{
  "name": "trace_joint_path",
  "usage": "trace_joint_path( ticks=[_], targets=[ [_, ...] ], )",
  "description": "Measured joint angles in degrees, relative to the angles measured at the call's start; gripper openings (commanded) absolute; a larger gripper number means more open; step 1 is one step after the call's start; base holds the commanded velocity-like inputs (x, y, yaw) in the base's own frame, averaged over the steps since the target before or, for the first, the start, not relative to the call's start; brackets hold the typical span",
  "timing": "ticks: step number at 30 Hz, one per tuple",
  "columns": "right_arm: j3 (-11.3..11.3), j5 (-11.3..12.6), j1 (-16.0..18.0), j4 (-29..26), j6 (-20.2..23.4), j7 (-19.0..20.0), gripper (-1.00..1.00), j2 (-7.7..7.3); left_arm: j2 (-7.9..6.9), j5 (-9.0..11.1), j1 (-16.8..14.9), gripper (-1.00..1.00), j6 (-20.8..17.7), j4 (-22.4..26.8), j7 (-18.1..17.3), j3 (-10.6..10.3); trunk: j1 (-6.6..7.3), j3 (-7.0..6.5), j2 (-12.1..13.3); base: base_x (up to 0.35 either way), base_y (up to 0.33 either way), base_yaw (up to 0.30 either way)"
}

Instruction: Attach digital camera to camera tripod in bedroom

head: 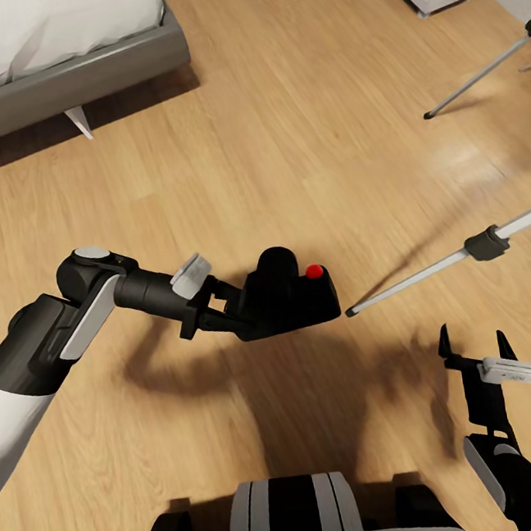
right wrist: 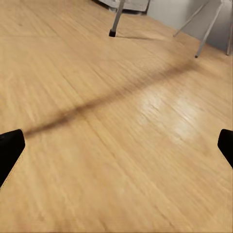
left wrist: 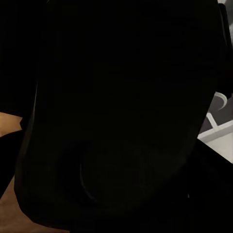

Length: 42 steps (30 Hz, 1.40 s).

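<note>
Black camera body lies right up against the left wrist lens: the digital camera (left wrist: 116, 121) darkens nearly the whole of that view, with slivers of floor and white furniture at the edges. From the head view, the left gripper (head: 221, 308) sits at centre-left of the frame, its jaws closed on the left end of the digital camera (head: 290, 296), which is carried above the wood floor (head: 283, 131) with its red button (head: 314, 271) up. The grip looks to be on the rigid housing, though the contact itself is hidden behind the body.

I judge the camera light and stiff, a hard shell that will not give under the pads, but smooth enough to twist if held by one end alone. The lens barrel and the button are the delicate parts; the flat sides of the body are the right place to hold, leaving the underside free for mounting.

At lower right, the right gripper (head: 477, 357) stands wide open and empty, its two dark fingertips (right wrist: 10, 148) at the edges of its wrist view with bare floor between.

Further out, the camera tripod (head: 462, 255) shows as silver legs entering from the right edge, one foot ending near the camera's right end but apart from it; its head is out of frame. A grey bed frame (head: 71, 81) occupies the upper left.
</note>
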<state>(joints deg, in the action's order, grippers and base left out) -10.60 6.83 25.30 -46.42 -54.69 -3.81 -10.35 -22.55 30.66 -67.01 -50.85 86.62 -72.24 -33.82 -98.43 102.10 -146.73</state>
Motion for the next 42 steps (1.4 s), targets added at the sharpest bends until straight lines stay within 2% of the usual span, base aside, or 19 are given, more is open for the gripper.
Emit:
trace_joint_path(
  ticks=[30,42],
  targets=[
    [0.0,0.0,0.0,0.0,0.0,0.0,1.00,0.00,0.12,0.1,0.0,-1.00,0.0,-0.2,-0.2,-0.3,0.77,-6.65,0.4,0.000,0.000,0.000],
    [0.0,0.0,0.0,0.0,0.0,0.0,1.00,0.00,0.78,0.1,0.0,-1.00,-0.3,-0.4,0.0,-0.9,1.08,-9.31,0.6,0.000,0.000,0.000]
  ],
)
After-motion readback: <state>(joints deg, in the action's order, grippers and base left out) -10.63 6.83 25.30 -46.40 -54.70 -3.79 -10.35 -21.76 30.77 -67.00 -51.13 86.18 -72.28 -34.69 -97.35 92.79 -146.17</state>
